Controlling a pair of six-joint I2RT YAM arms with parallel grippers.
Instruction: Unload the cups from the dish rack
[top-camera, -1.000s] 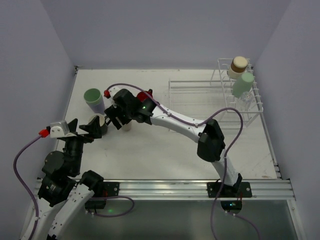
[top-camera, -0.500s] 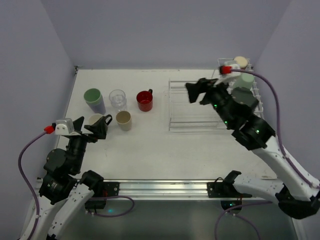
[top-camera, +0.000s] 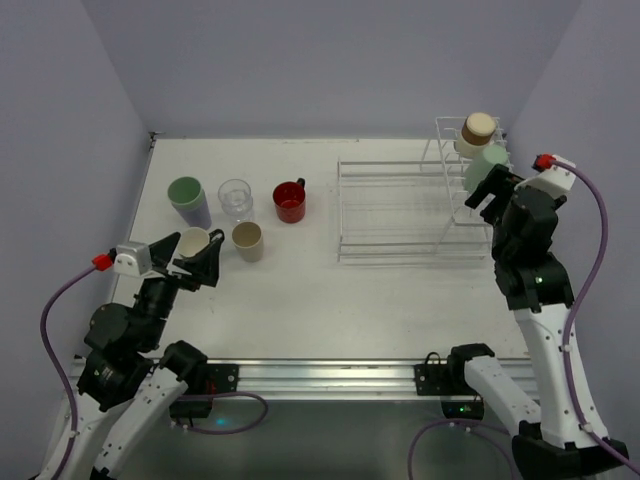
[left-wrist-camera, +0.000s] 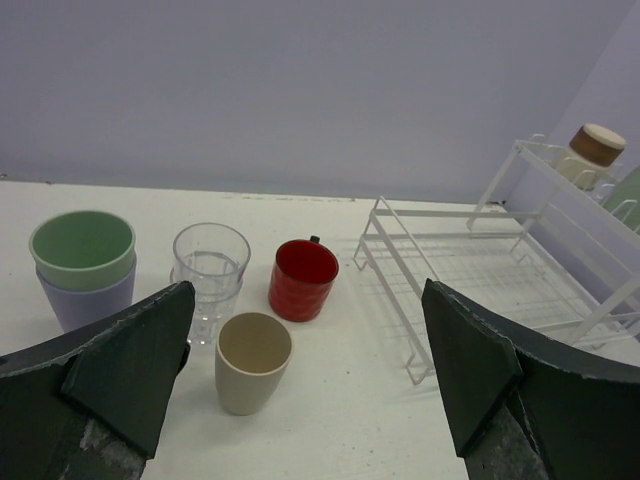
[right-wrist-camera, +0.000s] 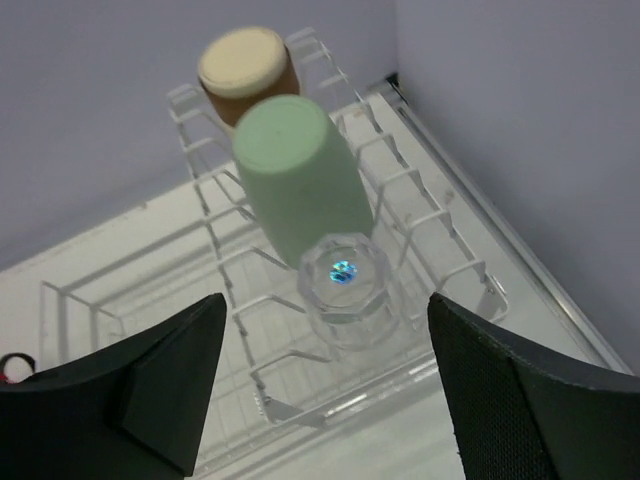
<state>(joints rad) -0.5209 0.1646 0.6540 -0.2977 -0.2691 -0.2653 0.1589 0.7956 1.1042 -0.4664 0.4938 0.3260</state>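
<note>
The white dish rack (top-camera: 400, 215) stands at the right, also in the left wrist view (left-wrist-camera: 450, 270). Its upright part holds a tan-brown cup (top-camera: 478, 131) (right-wrist-camera: 247, 68), a pale green cup (top-camera: 486, 164) (right-wrist-camera: 300, 180) and an upturned clear glass (right-wrist-camera: 345, 285). My right gripper (top-camera: 495, 190) (right-wrist-camera: 325, 297) is open and empty, just above that glass. On the table at the left stand a lavender tumbler (top-camera: 186, 200) (left-wrist-camera: 83, 265), a clear glass (top-camera: 235, 198) (left-wrist-camera: 210, 265), a red mug (top-camera: 290, 201) (left-wrist-camera: 302, 280), a beige cup (top-camera: 248, 241) (left-wrist-camera: 253, 362) and a black-handled mug (top-camera: 194, 241). My left gripper (top-camera: 197, 262) (left-wrist-camera: 305, 290) is open and empty, near the black-handled mug.
The rack's low flat basket part (top-camera: 385, 205) holds nothing. Lavender walls close the table on the left, back and right. A metal rail (top-camera: 330, 375) with both arm bases runs along the near edge.
My right arm has swung from the cups at the left over to the rack's upright part. The beige cup now stands free on the table. My left gripper shifted slightly.
</note>
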